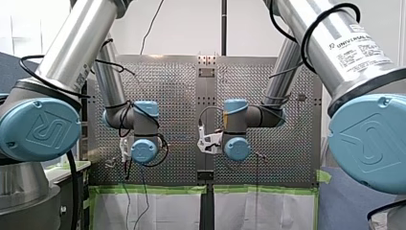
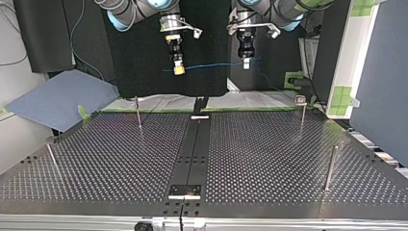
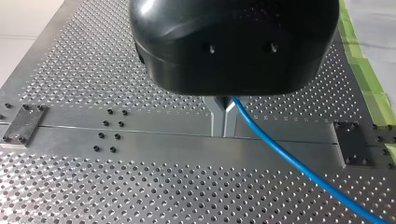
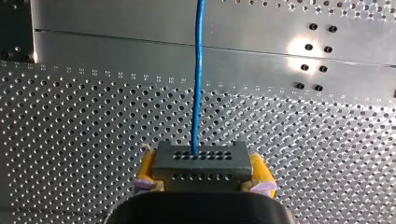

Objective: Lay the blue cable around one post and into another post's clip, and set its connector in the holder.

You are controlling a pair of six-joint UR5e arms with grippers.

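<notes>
Clamps the connector between the right gripper yellow pads, jaws closed on its sides. Pinches the blue cable in the left gripper, metal fingers shut on it (taut span between), high above the posts, likely for slack-free routing.

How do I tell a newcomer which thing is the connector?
Find my right arm, at the top view's left, over the perforated table. Its gripper clamps between yellow pads a dark block with rows of holes, the only thing the blue cable plugs into.
</notes>
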